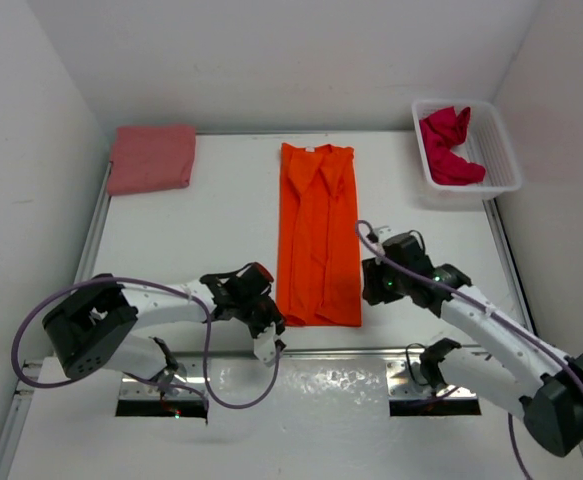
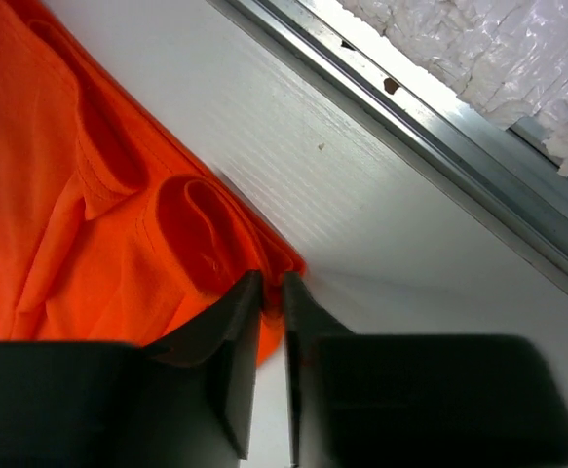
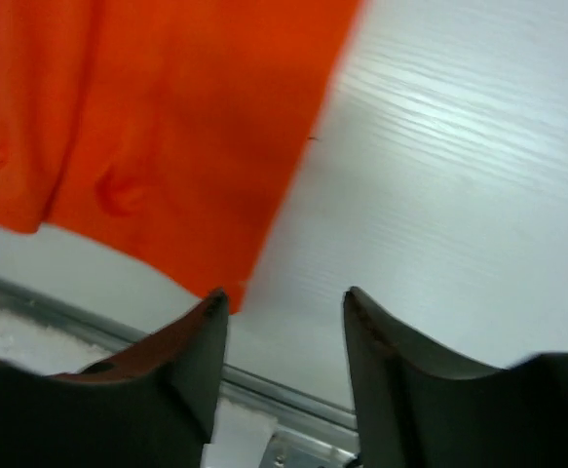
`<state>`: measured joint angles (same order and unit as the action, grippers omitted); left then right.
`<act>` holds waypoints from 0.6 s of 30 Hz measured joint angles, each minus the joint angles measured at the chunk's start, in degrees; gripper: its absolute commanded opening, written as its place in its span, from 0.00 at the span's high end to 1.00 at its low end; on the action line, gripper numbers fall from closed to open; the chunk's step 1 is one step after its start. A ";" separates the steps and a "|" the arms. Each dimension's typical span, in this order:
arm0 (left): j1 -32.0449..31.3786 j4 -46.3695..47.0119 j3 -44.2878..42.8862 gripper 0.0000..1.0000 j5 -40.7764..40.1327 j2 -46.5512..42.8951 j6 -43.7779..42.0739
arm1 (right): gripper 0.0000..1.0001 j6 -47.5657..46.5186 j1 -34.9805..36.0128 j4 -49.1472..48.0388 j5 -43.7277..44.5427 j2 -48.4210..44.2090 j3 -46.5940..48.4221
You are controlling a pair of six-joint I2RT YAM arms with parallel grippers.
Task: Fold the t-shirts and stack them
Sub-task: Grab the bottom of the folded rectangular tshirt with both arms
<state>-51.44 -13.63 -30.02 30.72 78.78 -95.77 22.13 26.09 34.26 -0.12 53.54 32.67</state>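
Basket of white plastic mesh (image 1: 502, 150) in the far right corner of the table, holding a crumpled crimson t-shirt (image 1: 448, 150) and nothing else visible.

Salmon-pink t-shirt (image 1: 152, 158) folded into a neat rectangle at the far left corner, well apart from both arms. Left gripper (image 1: 271, 337) low at the near edge, tips right at the near left corner of the orange t-shirt (image 1: 318, 235). In the left wrist view, jaws of this gripper (image 2: 272, 283) drawn almost together with only a thin slit between, rolled hem of the orange cloth (image 2: 79, 195) touching the tips; unclear whether any fabric is pinched. Orange t-shirt itself lying flat in the middle as a long narrow strip, sleeves folded in, collar toward the far wall. Right gripper (image 1: 369, 287) just beside the strip's near right edge, jaws partly open and empty (image 3: 284, 297), one tip at the orange corner (image 3: 167, 117), the other over bare table.

White table (image 1: 221, 215) with a metal rail (image 1: 351, 350) along the near side; plain white walls on three sides.
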 measured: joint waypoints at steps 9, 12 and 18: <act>-0.02 2.75 1.68 0.95 0.15 -0.04 1.64 | 0.63 -1.14 24.65 -16.81 -0.98 21.55 12.52; -0.02 4.04 2.73 0.95 0.11 -0.26 2.05 | 0.63 -0.50 27.58 -21.92 -1.68 26.77 12.83; -0.02 5.81 3.89 0.96 0.44 -0.76 2.78 | 0.63 1.53 29.77 -26.62 -3.58 35.41 12.83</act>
<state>-51.46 -7.81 -26.13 31.16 78.02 -92.99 23.66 55.86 7.64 -3.70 88.95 45.50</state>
